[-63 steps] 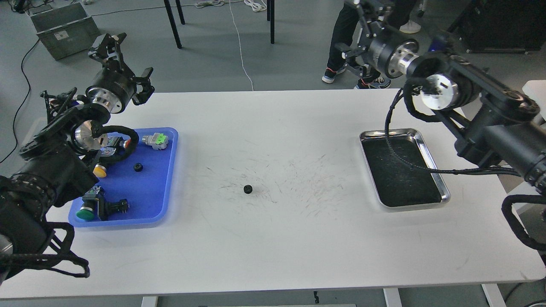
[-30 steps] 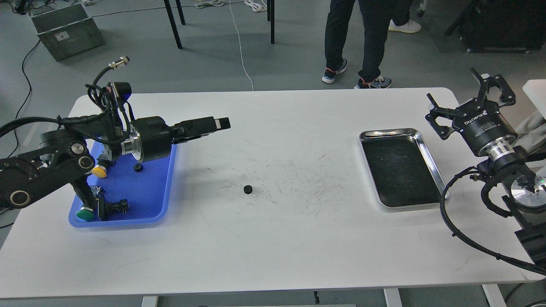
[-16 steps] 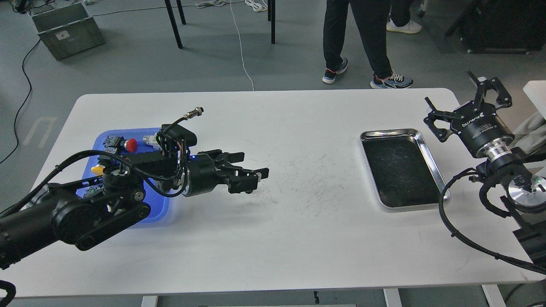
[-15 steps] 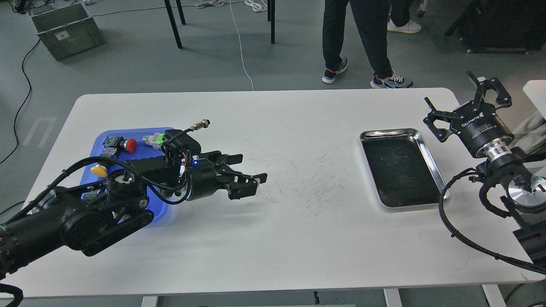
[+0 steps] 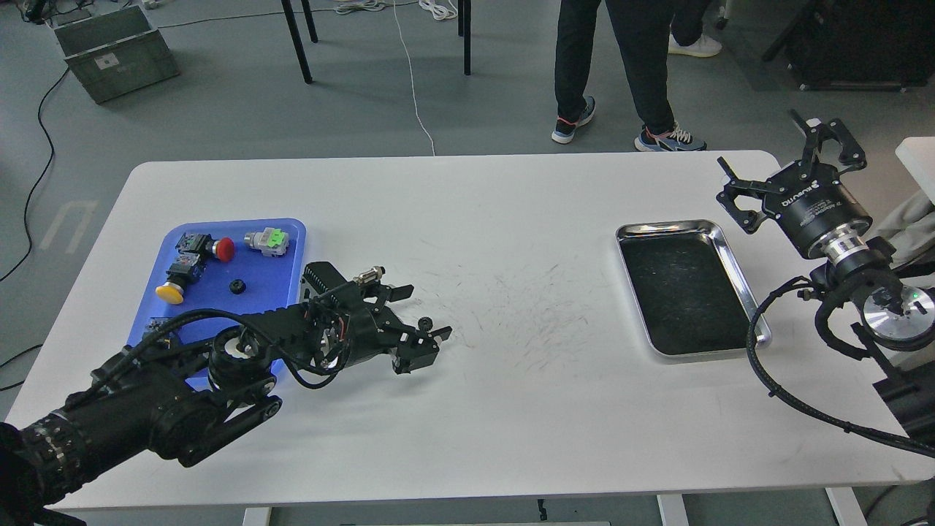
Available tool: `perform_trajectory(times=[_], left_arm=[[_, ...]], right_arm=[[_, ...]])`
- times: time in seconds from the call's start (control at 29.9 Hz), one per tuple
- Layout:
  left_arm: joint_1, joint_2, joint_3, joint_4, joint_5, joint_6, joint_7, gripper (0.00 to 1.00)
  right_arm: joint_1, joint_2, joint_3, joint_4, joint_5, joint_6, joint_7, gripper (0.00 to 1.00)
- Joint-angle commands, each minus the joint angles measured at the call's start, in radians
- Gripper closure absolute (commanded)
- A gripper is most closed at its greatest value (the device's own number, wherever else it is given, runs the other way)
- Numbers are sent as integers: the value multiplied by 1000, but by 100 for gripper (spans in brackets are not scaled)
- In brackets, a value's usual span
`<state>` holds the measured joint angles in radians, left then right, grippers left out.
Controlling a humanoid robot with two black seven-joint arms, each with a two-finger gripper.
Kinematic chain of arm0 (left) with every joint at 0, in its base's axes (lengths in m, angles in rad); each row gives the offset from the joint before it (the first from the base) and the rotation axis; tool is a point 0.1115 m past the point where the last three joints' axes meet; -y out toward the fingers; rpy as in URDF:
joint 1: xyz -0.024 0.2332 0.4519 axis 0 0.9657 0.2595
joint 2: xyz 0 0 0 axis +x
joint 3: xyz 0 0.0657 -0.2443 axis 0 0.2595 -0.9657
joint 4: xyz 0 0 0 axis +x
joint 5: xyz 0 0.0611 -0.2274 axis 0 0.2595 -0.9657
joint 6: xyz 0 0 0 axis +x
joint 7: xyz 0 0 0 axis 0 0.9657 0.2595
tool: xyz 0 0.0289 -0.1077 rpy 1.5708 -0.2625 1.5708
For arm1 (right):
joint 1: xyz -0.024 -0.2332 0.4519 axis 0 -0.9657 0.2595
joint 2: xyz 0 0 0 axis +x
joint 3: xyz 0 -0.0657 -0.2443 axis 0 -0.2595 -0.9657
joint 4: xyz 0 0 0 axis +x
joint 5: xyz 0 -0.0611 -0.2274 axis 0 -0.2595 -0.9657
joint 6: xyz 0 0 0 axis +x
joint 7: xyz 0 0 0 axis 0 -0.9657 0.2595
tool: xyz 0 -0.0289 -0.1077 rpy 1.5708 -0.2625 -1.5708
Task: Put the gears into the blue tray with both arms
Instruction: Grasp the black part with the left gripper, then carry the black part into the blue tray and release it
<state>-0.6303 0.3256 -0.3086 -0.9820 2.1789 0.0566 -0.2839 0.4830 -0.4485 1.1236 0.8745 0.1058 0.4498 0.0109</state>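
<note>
Left gripper (image 5: 422, 337): jaws apart around tiny black toothed gear (image 5: 424, 323) on white desk (image 5: 511, 409)
Right gripper (image 5: 781, 157): jaws apart, raised
Shallow blue plastic tray (image 5: 281, 292): second gear (image 5: 236, 286) inside

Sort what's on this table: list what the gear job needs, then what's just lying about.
Needed for the job:
- gear on the table, between the open fingers of the left hand
- gear in the tray
- blue tray

Just lying about:
- red push-button
- yellow push-button
- green push-button
- steel tray
</note>
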Motion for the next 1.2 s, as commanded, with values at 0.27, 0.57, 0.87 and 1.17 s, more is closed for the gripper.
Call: perform_trajectory(times=[0.27, 0.57, 0.87, 1.17], left_arm=[[17, -37, -3, 49, 3, 8, 0, 40], [21, -37, -1, 72, 3, 6, -1, 81], [21, 7, -21, 54, 3, 22, -6, 92], [-80, 344, -86, -222, -195, 19, 17, 91]], right_arm=[[2, 1, -1, 11, -3, 6, 1, 3], [0, 1, -2, 31, -5, 10, 1, 3], [2, 1, -2, 31, -5, 10, 1, 3], [25, -4, -2, 32, -5, 10, 0, 3]])
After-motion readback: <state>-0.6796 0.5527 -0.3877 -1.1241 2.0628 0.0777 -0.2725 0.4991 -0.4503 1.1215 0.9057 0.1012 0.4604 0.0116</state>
